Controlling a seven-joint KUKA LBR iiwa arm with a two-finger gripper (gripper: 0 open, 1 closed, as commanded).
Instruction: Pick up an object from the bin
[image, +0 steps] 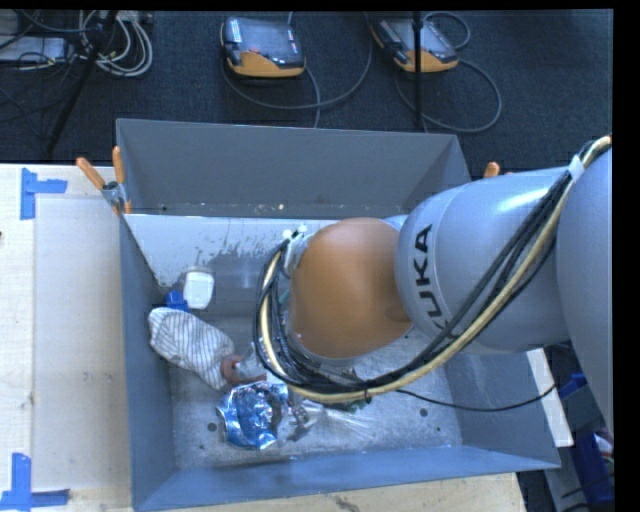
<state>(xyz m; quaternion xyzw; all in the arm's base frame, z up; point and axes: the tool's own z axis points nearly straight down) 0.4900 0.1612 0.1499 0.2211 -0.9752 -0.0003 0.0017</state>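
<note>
A KUKA arm reaches into a grey metal bin to pick 1 object; its orange cover and looped cables hang just above and to the right of a crumpled blue foil wrapper, the thing nearest the wrist and the likely pick. The cover masks the gripper's working end, so whether it stands apart or together cannot be told; nothing can be called held.

3 other things lie on the far side of the wrapper: a small reddish piece just above it, a striped cloth up and to its left, and a white block with a blue end beyond the cloth, well apart from the wrapper. What looks like clear film spreads just right of the wrapper.

Done well, the step probably calls for a straight descent centred on the wrapper's thickest crumple, not its flat edge; foil of this kind should crush and may slip, so a firm close across a raised fold seems wise. The film and the reddish piece sit near enough to be caught by mistake, so the wrapper's left half looks the cleaner target, followed by a vertical lift clear of the cables.
</note>
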